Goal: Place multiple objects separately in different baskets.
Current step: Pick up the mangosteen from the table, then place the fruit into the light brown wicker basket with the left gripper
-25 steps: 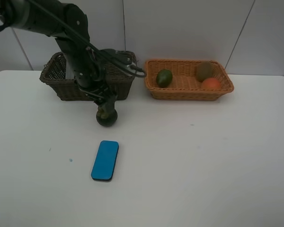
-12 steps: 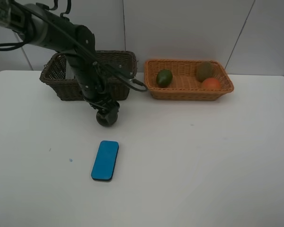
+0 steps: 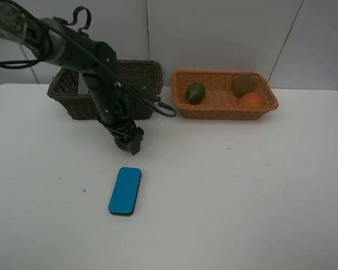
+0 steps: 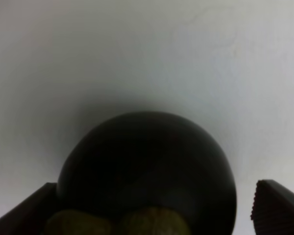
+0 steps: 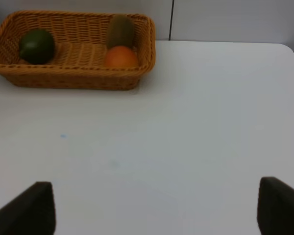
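lowered further over round dark mangosteen (image 4: pixel 147 171) on white table (image 3: pixel 242 197); left hand (image 3: pixel 129 142) spread wide, straddling fruit, readying a pinch.

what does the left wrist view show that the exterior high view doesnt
Only the left wrist view shows the dark mangosteen close up, sitting on the table between the left gripper's open fingers; in the high view the gripper hides it.

Only the exterior high view shows the blue eraser, the dark brown basket, and the orange-tan basket holding the green oval fruit, kiwi and peach.

Both show the left gripper and the white table.
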`<state>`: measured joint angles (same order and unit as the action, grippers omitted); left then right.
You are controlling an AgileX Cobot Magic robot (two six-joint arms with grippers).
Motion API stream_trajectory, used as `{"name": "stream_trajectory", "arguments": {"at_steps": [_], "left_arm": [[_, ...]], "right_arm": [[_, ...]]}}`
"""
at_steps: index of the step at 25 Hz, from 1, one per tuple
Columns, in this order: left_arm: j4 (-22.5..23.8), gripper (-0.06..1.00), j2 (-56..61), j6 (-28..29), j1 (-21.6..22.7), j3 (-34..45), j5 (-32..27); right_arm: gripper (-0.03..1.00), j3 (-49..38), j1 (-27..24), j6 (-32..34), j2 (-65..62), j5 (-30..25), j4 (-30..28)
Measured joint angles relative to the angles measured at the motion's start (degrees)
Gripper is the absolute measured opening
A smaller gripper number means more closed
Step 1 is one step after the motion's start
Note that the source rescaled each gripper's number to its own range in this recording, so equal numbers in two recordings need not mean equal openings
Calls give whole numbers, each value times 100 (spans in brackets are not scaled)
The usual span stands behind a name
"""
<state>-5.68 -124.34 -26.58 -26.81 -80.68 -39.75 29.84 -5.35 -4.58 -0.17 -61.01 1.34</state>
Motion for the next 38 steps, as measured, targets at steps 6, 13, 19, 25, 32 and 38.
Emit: {"name": "stream_trajectory", "arguments": {"at_steps": [6,13,19,25,32,38], "left_arm": [[0,82,0,0,0,0,-9],[0,82,0,0,0,0,-26],[0,82,0,0,0,0,-38],[0,82,0,0,0,0,-50],[-21,82,713,0,0,-1,-341],[-23,82,1413,0,-132,-705,-658]], "right_arm": [[100,0,0,0,0,0,-5],[100,0,0,0,0,0,-5],[100,0,0,0,0,0,-5],[100,0,0,0,0,0,-5],[100,0,0,0,0,0,-5],[100,0,0,0,0,0,-5]]}}
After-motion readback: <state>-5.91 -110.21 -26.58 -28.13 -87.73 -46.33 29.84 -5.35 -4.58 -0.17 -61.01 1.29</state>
